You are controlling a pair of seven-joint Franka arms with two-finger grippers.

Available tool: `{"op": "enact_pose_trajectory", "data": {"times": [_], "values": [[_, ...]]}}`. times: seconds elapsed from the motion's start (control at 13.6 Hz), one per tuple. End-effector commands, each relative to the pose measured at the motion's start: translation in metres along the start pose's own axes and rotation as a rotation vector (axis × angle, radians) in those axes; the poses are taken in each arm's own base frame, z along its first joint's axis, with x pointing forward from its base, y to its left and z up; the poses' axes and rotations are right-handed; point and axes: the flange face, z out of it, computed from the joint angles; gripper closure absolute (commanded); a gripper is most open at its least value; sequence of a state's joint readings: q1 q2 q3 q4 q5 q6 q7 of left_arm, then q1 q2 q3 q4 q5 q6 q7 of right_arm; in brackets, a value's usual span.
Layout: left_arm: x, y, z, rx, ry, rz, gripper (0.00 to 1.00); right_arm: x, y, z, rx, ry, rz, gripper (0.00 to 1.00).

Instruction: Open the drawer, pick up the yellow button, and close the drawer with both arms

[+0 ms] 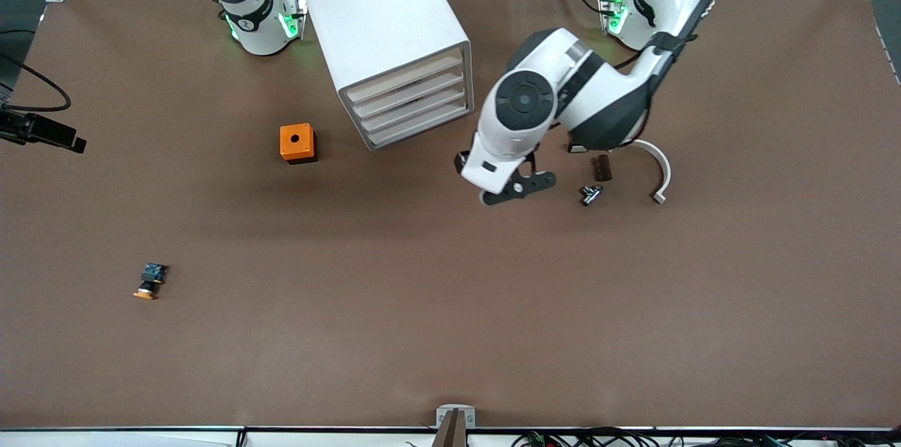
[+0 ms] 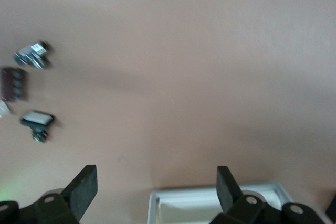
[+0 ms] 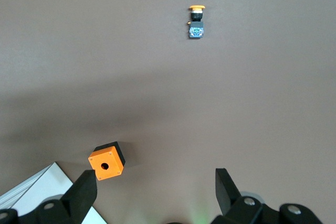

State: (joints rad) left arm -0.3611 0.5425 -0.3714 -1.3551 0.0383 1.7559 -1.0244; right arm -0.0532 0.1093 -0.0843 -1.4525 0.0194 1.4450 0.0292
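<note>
light: even, from overhead | shadows: soft, under my arms across the table [image 1: 422, 292] | glare: none | blur: my left wrist view smeared; others crisp

Cabinet [image 2: 220, 203] cut off, perhaps blurred

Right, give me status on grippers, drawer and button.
Left gripper open over table beside cabinet. Right gripper open. Drawers shut. Button on table.

Left gripper [image 1: 519, 188] is hung over table [image 1: 450, 334] just beside cabinet [image 1: 391, 39]; metal part [image 1: 591, 194] is nearby, button [image 1: 149, 281] well apart, twd right arm's end.
</note>
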Motion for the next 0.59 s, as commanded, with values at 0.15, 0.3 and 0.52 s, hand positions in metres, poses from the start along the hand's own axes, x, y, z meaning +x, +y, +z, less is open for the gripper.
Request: {"op": "enact_pose_trajectory", "data": {"times": [0.15,0.3,0.52], "values": [[0.058,-0.084,-0.075,-0.011,0.102,-0.099,0.00,-0.022,0.000,-0.015,0.008,0.029,-0.074,0.00],[0.071,-0.121,-0.101,0.031,0.129,-0.065,0.00,-0.022,0.004,-0.019,-0.006,0.040,-0.160,0.00],[0.082,-0.175,-0.144,0.044,0.149,-0.091,0.00,-0.031,0.007,-0.029,0.008,0.053,-0.150,0.00]]}}
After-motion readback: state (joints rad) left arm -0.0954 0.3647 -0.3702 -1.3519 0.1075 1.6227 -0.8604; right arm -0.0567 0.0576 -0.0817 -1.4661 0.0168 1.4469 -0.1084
